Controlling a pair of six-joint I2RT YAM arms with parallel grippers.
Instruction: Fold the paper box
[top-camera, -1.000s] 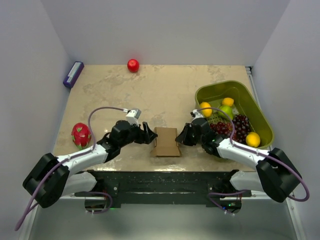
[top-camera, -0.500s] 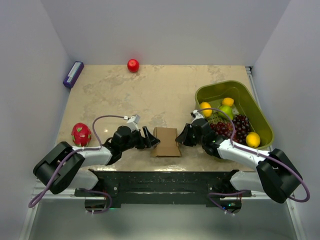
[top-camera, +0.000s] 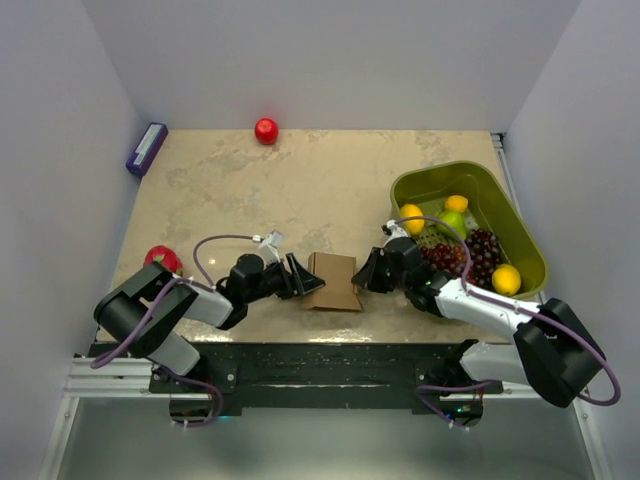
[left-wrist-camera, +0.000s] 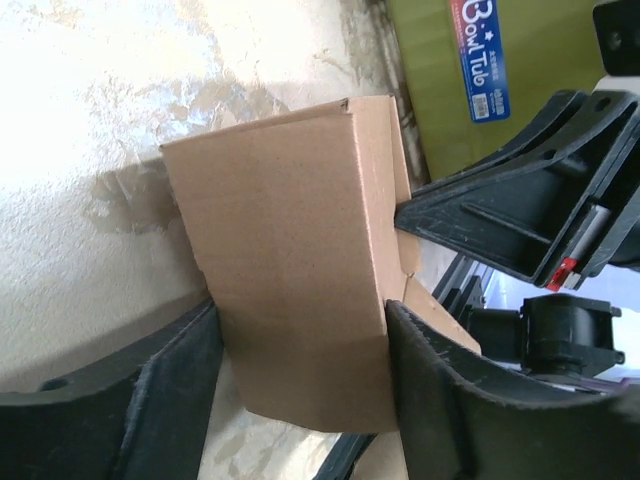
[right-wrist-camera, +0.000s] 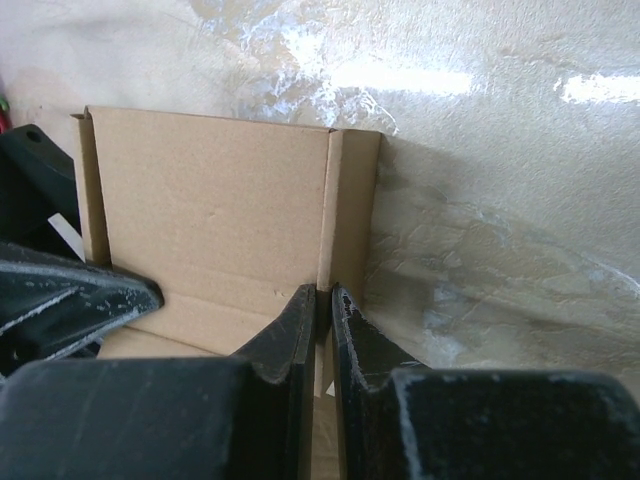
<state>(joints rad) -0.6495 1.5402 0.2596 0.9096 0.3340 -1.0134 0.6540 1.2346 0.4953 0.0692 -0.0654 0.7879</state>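
Since a second ago my left hand (top-camera: 303, 283) has slid onto the box (top-camera: 335, 281), spread apart, straddling it; my right hand (top-camera: 366, 272) clamps its right wall.

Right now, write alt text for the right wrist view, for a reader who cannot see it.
The right pincer pinches a fold on the right side of a brown paper box between its black fingers. The box sits on a beige marbled table, and a black finger of the other arm reaches in at the left edge.
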